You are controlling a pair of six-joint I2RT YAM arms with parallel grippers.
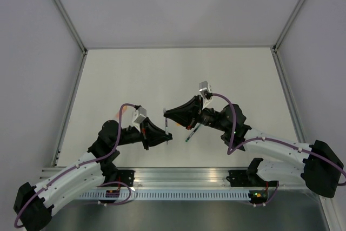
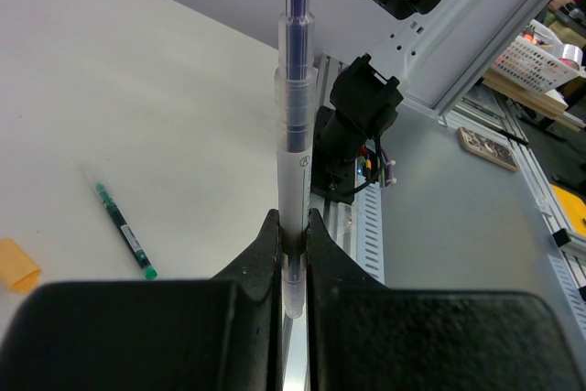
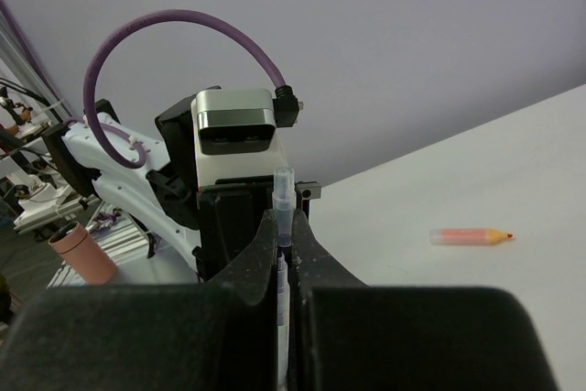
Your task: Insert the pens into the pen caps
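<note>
My left gripper [image 1: 164,135] and right gripper [image 1: 167,115] meet nose to nose above the table's middle, both shut on one thin stick between them. In the left wrist view my left gripper [image 2: 293,254] is shut on the pale barrel of a pen. The pen, with a bluish core, runs up into a clear cap above. My right gripper [image 3: 286,235] is shut on that cap. A dark pen with a green end [image 1: 191,133] lies on the table and also shows in the left wrist view [image 2: 124,231]. A bright orange cap [image 2: 16,263] and an orange-ended pen [image 3: 469,236] lie loose.
An aluminium rail [image 1: 178,179] runs along the table's near edge by both arm bases. Metal frame posts [image 1: 65,17] border the white table. A pink roll [image 3: 81,252] and a white basket [image 2: 536,57] sit off the table.
</note>
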